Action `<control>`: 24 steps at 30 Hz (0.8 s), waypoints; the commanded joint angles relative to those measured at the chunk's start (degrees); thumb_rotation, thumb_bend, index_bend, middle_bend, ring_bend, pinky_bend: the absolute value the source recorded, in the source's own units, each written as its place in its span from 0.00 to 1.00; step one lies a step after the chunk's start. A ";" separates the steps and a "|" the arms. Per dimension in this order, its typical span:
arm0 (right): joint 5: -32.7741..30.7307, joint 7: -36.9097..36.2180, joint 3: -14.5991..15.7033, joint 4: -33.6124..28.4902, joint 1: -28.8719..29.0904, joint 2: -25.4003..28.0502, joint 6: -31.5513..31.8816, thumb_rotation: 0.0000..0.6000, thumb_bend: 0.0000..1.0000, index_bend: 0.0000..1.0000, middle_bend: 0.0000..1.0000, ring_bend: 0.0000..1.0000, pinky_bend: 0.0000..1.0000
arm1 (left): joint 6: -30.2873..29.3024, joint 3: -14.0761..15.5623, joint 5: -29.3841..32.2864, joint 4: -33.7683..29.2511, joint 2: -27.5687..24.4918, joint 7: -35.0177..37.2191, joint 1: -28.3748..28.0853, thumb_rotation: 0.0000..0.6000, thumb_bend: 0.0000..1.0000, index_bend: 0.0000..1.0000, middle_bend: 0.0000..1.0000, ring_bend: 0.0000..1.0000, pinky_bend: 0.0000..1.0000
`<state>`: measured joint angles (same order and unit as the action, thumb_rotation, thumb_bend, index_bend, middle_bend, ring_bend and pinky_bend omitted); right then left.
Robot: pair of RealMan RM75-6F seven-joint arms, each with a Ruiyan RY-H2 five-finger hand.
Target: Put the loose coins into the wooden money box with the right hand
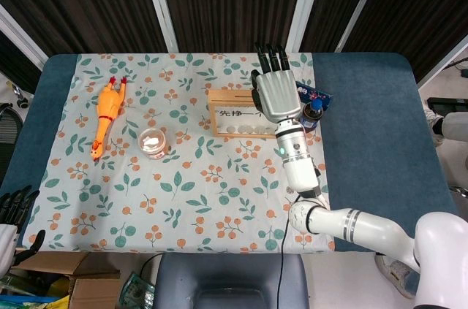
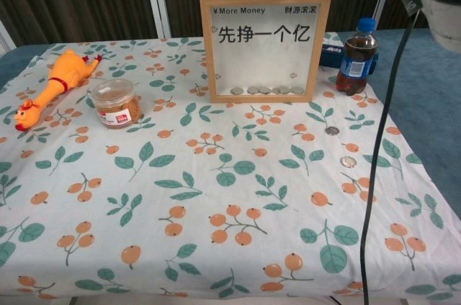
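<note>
Coins (image 2: 331,130), small round and silver, lie loose on the leaf-and-berry tablecloth (image 2: 216,197) toward the table's right edge, two that we can make out, well apart from the wooden money box (image 2: 265,44). That glass-fronted box stands upright near the far edge, printed "¥ More Money" over large Chinese characters, with a row of coins along its bottom. Our right hand (image 1: 276,93) hangs above the box's right end, fingers extended and apart; we see nothing held in it. Our left hand (image 1: 14,207) sits off the near left corner, fingers spread. Beside the box stand a dark cola bottle with blue cap and label (image 2: 354,58) and a blue packet (image 2: 332,53). A plastic jar with a red label (image 2: 115,103) and an orange rubber chicken (image 2: 52,87) lie towards the left edge.
</note>
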<state>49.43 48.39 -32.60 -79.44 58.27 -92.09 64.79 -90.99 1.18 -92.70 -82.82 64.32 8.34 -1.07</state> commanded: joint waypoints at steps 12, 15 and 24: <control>-5.70 3.02 5.41 5.17 2.71 0.64 -2.79 1.00 0.63 0.69 0.15 0.00 0.00 | 0.79 0.07 -0.30 0.27 0.01 0.15 -0.65 1.00 0.43 0.00 0.00 0.00 0.00; -6.12 2.19 5.93 5.48 2.73 0.84 -2.93 1.00 0.63 0.69 0.15 0.00 0.00 | 0.94 0.04 -0.22 0.25 0.03 0.10 -0.77 1.00 0.43 0.00 0.00 0.00 0.00; -7.80 2.08 7.53 8.14 3.92 -0.17 -3.24 1.00 0.63 0.69 0.15 0.00 0.00 | 0.95 0.05 -0.30 0.40 0.00 0.28 -0.94 1.00 0.44 0.00 0.00 0.00 0.00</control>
<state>41.74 50.51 -25.18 -71.40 62.10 -92.15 61.60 -90.01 1.26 -93.03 -82.42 64.32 8.59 -2.03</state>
